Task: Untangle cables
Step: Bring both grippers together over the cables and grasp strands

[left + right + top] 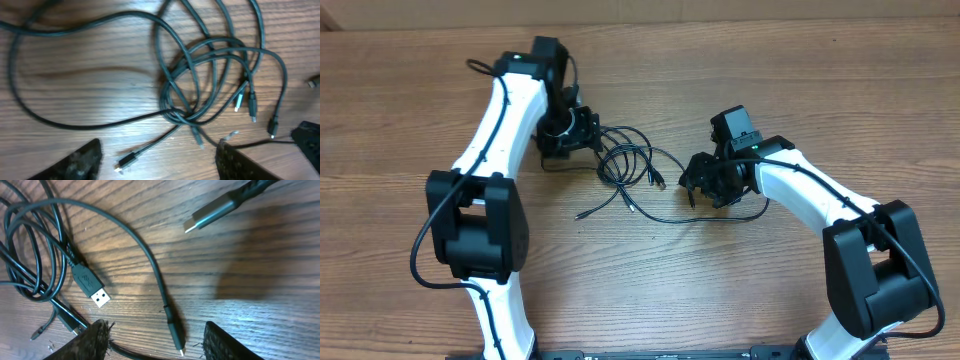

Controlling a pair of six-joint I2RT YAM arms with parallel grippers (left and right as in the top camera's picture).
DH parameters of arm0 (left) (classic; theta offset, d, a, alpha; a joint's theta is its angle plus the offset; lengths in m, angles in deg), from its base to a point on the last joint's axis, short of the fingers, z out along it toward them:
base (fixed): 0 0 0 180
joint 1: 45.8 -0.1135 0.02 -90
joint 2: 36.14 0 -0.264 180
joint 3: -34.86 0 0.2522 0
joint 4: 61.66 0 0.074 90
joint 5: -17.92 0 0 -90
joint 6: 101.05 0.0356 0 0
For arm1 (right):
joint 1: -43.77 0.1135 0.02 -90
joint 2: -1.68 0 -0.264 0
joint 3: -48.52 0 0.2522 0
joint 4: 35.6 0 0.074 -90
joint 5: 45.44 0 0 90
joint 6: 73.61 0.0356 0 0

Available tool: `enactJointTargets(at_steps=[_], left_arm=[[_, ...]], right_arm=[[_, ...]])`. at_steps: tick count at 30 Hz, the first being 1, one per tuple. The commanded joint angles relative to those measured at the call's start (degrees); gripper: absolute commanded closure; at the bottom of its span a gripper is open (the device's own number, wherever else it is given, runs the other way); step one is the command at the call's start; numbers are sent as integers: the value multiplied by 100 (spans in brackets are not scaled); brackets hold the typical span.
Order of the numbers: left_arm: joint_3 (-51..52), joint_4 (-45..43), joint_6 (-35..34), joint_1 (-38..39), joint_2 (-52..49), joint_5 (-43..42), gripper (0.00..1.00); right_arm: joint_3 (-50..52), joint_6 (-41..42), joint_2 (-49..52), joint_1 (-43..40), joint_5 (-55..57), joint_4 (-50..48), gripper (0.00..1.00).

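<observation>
Lying ungripped, cables (625, 165) sit just ahead of released left fingers (82, 161) and right fingers (92, 342).

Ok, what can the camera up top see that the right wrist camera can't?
Only the overhead view shows the left arm and the right arm, white with black joints, and the whole bunch of thin black cables lying between them. Only the right wrist view shows, up close, a flat black plug with a silver metal tip and a thinner cord's small plug by the open right gripper. Both show black cords on the brown wooden table.
</observation>
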Motion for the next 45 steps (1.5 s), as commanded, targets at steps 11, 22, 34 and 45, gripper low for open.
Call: enactJointTargets(at_steps=[11, 22, 34, 45], left_arm=[[-4, -420, -487, 811, -7, 192, 66], [514, -1097, -1438, 1016, -9, 623, 64], [1926, -2170, -1414, 1036, -9, 566, 74], [3185, -3407, -1672, 1036, -9, 555, 87]], right_arm=[[140, 376, 17, 643, -17, -160, 47], [1064, 1652, 17, 1169, -55, -1097, 48], [1064, 1650, 20, 1257, -409, -1038, 38], [1064, 1644, 17, 1257, -212, -1209, 39]])
